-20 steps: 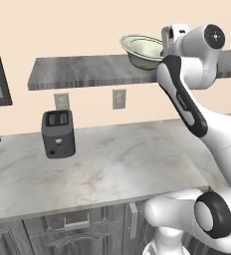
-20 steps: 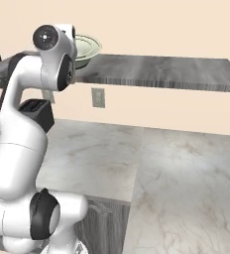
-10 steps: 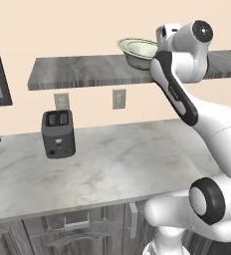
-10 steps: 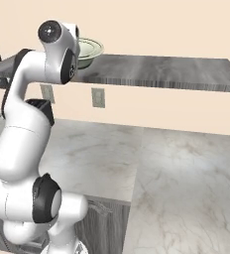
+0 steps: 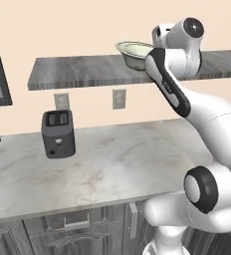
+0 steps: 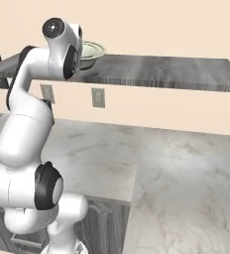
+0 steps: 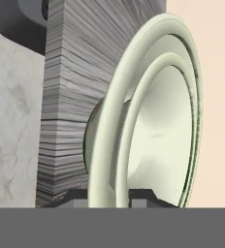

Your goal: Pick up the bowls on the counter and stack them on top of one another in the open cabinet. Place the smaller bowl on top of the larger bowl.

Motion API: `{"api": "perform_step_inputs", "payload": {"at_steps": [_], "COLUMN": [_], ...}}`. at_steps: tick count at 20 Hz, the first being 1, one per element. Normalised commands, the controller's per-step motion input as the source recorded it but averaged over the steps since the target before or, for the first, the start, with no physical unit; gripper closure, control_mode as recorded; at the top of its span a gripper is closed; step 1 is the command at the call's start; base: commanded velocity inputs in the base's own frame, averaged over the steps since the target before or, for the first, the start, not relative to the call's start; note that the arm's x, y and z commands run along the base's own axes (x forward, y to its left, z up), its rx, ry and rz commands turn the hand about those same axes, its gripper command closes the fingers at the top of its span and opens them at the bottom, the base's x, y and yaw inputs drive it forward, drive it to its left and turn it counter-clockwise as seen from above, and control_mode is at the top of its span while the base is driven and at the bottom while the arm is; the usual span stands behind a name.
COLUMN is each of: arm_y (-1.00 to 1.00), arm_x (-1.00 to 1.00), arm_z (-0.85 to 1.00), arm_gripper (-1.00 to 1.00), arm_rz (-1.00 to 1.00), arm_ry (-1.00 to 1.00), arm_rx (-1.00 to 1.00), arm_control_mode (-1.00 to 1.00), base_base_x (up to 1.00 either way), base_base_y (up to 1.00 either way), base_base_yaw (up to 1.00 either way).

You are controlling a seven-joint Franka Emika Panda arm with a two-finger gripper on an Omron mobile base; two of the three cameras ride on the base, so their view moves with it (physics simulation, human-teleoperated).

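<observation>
Upper arm has swung more upright since a second ago; bowls have shifted slightly on the shelf. Smaller cream-green glazed flared bowl [image 7: 158, 131] sits nested inside the wider cream-green flared bowl [image 7: 107, 140], both on the dark grey streaked wood-grain cabinet slab [image 5: 82, 69]. Two-finger gripper [image 7: 109, 197] straddles the rims, fingers [image 7: 142, 195] either side; can't tell whether it's clamped or released. Risk, my guess: pulling back while pinching drags the stack off the slab's edge — smooth glaze, thin flared lips, small foot. Pale marbled stone counter [image 5: 117, 164] below carries a black toaster [image 5: 57, 133].
</observation>
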Motion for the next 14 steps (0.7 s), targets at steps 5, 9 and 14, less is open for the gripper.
{"api": "perform_step_inputs", "payload": {"at_steps": [5,9,14], "arm_y": [0.06,0.05,0.05], "arm_x": [0.20,0.20,0.23], "arm_z": [-0.08,-0.09,-0.11], "arm_gripper": [1.00,1.00,1.00], "arm_rz": [-0.02,-0.02,-0.02], "arm_ry": [0.03,0.03,0.01], "arm_rx": [0.00,0.00,0.00], "arm_control_mode": [-1.00,-1.00,-1.00], "base_base_x": [0.00,0.00,0.00], "base_base_y": [0.00,0.00,0.00], "base_base_yaw": [0.00,0.00,0.00]}}
